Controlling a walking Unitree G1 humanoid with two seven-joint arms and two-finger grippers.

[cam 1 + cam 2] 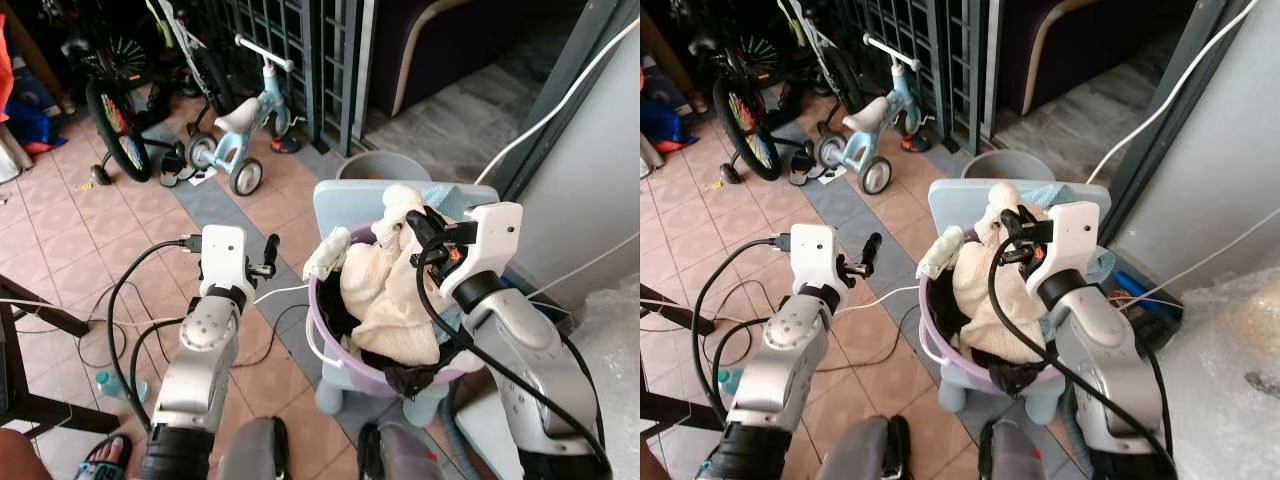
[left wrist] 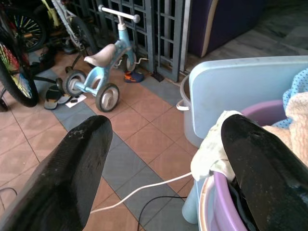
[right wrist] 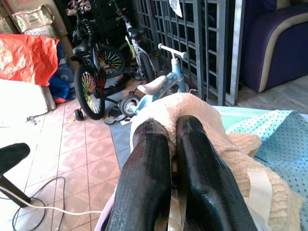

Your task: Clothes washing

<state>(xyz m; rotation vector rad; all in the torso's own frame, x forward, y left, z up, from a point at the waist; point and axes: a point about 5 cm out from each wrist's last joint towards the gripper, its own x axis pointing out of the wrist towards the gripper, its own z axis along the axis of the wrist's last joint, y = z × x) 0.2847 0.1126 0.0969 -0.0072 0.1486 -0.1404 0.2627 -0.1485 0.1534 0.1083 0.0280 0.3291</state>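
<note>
Tiled porch: right end effector [image 1: 398,232] clamped on cream towel [image 1: 385,290] atop purple basket [image 1: 325,345], left end effector [image 1: 268,255] apart.

- No text, label, brand or number can be read anywhere.
- The sacks [image 3: 32,18] at far left carry print, too small and blurred to make out.

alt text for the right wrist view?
The right gripper, fingers nearly closed, pinches a cream towel above a teal dotted cloth. Behind stand a blue tricycle and a bicycle on terracotta floor tiles.
</note>
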